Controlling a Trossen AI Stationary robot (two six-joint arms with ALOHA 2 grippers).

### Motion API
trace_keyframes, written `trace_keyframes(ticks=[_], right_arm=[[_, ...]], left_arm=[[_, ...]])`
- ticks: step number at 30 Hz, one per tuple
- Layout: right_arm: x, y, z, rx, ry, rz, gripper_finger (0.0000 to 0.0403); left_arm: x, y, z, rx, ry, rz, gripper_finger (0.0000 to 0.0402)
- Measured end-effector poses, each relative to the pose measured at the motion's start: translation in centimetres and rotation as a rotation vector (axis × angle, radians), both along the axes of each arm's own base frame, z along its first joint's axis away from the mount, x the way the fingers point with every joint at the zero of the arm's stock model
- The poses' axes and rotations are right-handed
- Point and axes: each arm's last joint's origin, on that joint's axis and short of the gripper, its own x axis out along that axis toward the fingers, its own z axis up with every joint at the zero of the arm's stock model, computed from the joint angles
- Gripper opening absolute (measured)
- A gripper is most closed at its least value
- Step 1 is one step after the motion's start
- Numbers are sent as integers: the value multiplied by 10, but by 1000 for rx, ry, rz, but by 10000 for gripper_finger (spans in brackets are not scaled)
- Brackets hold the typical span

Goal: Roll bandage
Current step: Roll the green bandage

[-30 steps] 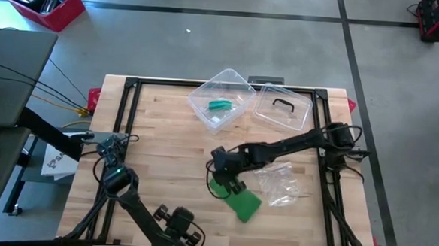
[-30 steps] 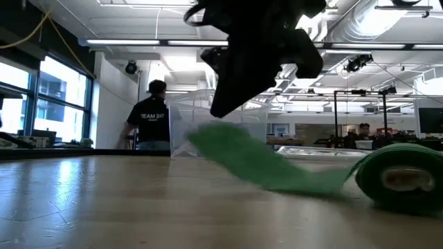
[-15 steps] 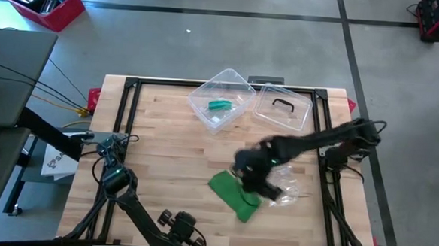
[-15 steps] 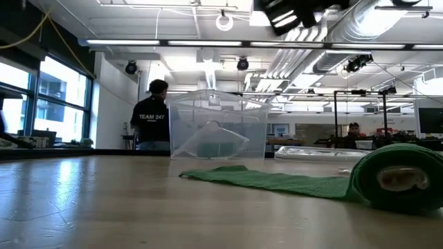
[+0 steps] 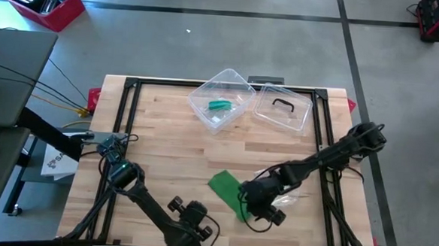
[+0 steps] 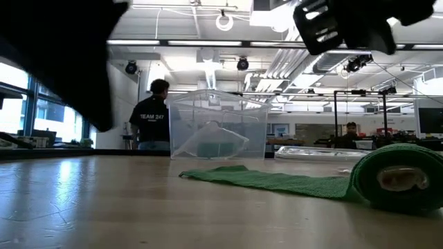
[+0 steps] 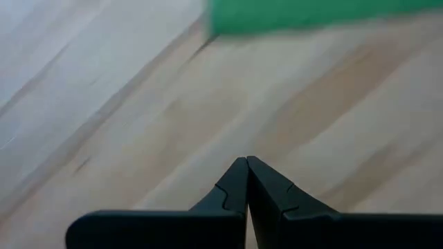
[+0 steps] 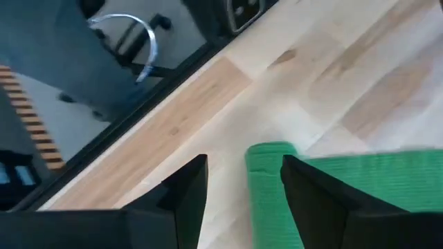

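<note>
On the bench (image 5: 166, 143) I see the green bandage (image 5: 229, 193) lying near the front edge, partly unrolled, roll end nearest me. My right gripper (image 8: 239, 181) hangs above that roll, jaws apart, holding nothing. My left gripper (image 7: 247, 181) hovers nearby, jaws together.

Both arms matte black, jointed tubes with thin black cables along links. Left gripper (image 7: 247, 181): two black tapered fingers. Right gripper (image 8: 242, 181): black, blunt angular fingers.
</note>
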Motion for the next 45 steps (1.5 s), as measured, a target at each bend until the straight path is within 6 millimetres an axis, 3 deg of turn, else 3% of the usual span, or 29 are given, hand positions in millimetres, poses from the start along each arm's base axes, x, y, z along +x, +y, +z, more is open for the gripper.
trace_keyframes(ticks=[3,13,20,28,33,40,45], right_arm=[[7,1,-3,-29,22,6,190],[34,2,-37,-128,155,30,292],[39,-1,-60,-260,215,1,302],[35,3,-73,-302,284,10,259],[32,10,-71,-379,236,16,191],[25,6,-30,-499,83,-89,84],[11,15,-2,-652,-84,-216,63]], left_arm=[[-7,2,0,-32,99,66,0],[-19,-7,1,-57,82,89,0],[-19,-8,1,-52,61,104,0],[-18,-7,2,-13,11,89,0],[-15,-5,4,41,-69,84,0],[-8,5,37,99,-220,27,0],[-10,6,54,177,-363,-11,0]])
